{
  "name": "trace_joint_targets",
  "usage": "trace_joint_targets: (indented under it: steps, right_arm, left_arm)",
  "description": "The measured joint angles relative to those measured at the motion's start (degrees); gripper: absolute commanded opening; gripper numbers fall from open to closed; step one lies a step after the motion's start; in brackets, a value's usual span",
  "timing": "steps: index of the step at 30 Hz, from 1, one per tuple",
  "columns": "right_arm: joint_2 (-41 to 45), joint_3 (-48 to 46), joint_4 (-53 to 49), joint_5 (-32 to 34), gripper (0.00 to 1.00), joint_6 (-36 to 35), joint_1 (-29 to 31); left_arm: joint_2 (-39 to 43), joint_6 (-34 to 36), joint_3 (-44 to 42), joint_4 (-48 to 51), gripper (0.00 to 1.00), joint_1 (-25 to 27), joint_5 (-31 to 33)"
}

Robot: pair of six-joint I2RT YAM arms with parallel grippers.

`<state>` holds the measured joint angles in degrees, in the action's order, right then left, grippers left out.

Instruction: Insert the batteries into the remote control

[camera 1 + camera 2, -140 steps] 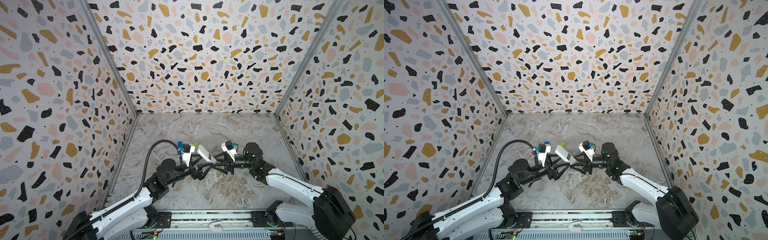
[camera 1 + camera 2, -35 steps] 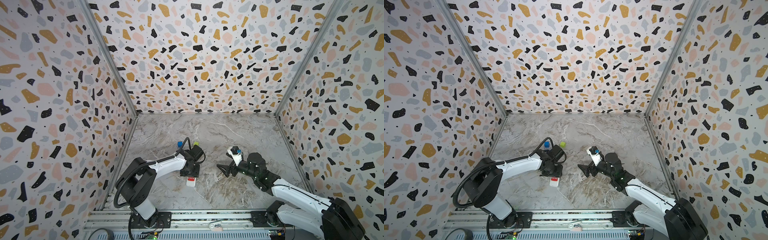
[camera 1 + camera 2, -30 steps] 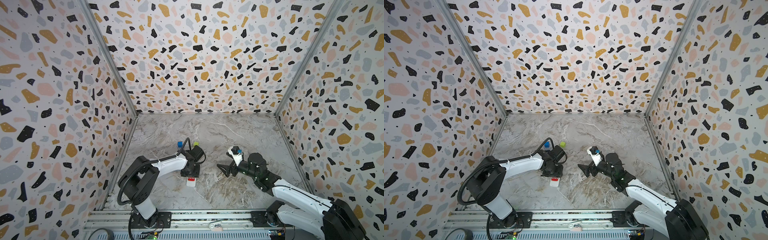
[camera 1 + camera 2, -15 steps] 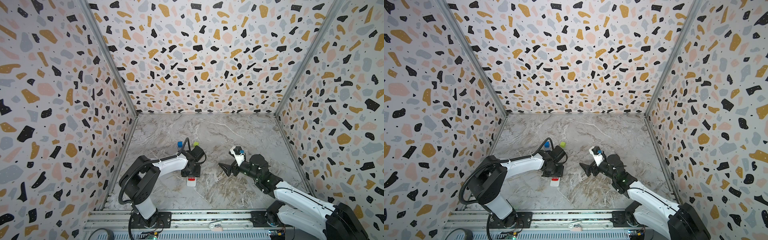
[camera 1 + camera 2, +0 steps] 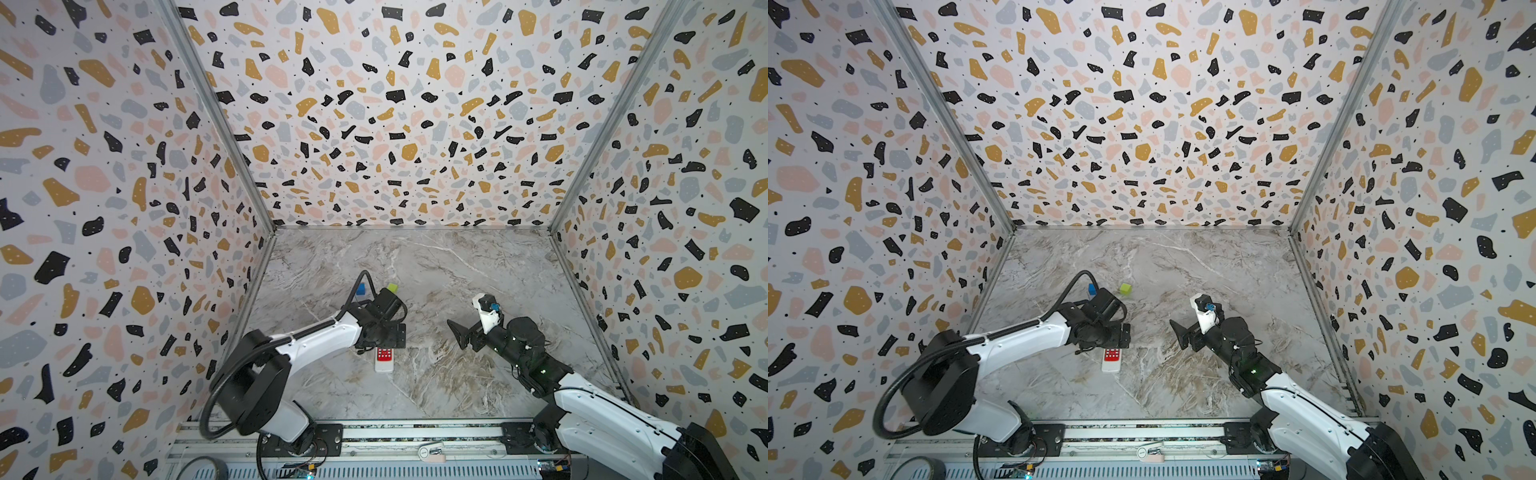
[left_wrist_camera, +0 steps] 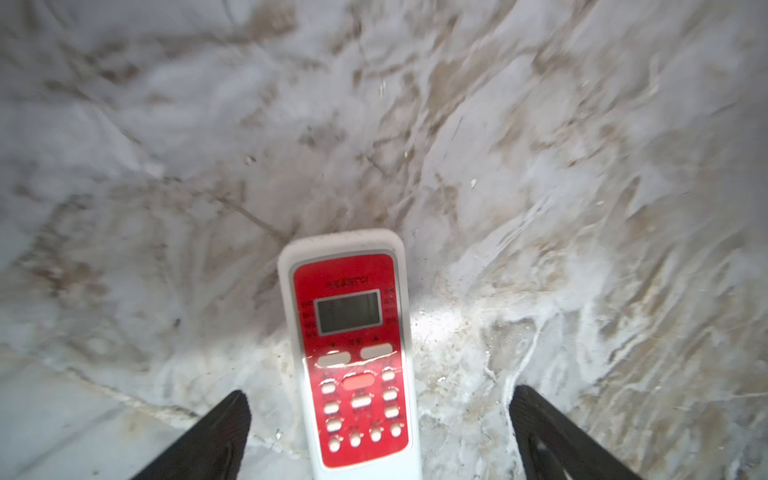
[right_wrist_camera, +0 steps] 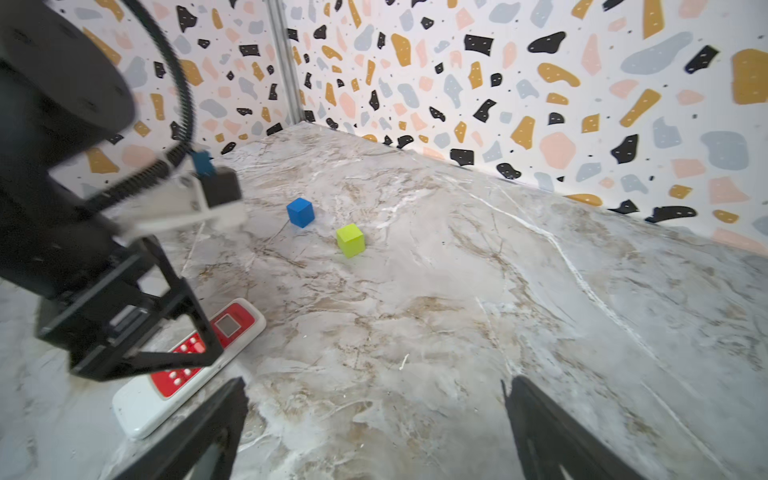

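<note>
Spreading the left gripper (image 6: 380,397) wide and straddling the oblong white plastic remote control with the red front face (image 6: 353,353), keeping one black finger (image 6: 216,428) off each long edge, level with the rows of white buttons, touching neither side and clasping nothing. Lying flat and face up on the grey-brown marbled tabletop (image 5: 436,266), directly beneath that gripper, with the small grey screen turned upward and, in both top views, only a red-and-white end of the remote control (image 5: 382,360) (image 5: 1111,360) poking out toward the near rail.

Reaching out from the near-left base with the white forearm (image 5: 316,338) stretched low across the tabletop toward the middle, bending the wrist down over the remote control.

Holding the right gripper (image 7: 376,386) wide open too, with nothing between its fingers, well apart from the remote control on the right side of the tabletop, pointing across toward it. Rising from the near-right base with the forearm angled inward and the wrist camera looking over at the left gripper.

Counting one remote control and two small cubes: one blue cube (image 7: 300,212) and one yellow-green cube (image 7: 350,240), sitting near each other without touching, on the tabletop beyond the left gripper and apart from the remote control.
</note>
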<state>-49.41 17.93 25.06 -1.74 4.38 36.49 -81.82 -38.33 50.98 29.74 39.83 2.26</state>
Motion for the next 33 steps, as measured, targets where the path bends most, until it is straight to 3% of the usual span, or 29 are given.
trace_joint_targets:
  steps: [7,11,17,22,26,30,33]
  right_arm:
    - [3.06,-0.07,-2.51,10.10,0.99,0.55,-1.29]
    - [7.78,-1.64,-2.43,15.54,0.99,0.55,-3.30]
    - [17.53,-8.35,-0.90,24.63,0.99,1.29,-7.02]
    - [24.92,-16.44,6.12,32.61,0.99,2.29,-11.47]
    - [22.10,-17.62,9.42,34.53,0.99,4.09,-18.91]
    - [11.54,-17.59,15.13,35.21,0.99,4.85,-23.96]
    - [1.92,-17.53,18.49,35.43,0.99,5.01,-25.64]
  left_arm:
    - [17.49,2.14,-9.62,-6.69,0.99,-5.03,13.05]
    - [22.91,2.34,-15.89,-11.47,1.00,-7.19,21.75]
    - [26.01,2.75,-19.08,-14.32,1.00,-8.76,43.54]
    - [30.32,5.70,-25.49,-25.68,1.00,-8.76,61.46]
    - [28.92,13.66,-34.29,-41.55,0.99,-10.69,68.00]
    - [19.23,19.80,-38.07,-55.76,1.00,-15.28,68.70]
    - [11.39,22.25,-36.63,-60.17,1.00,-17.31,69.22]
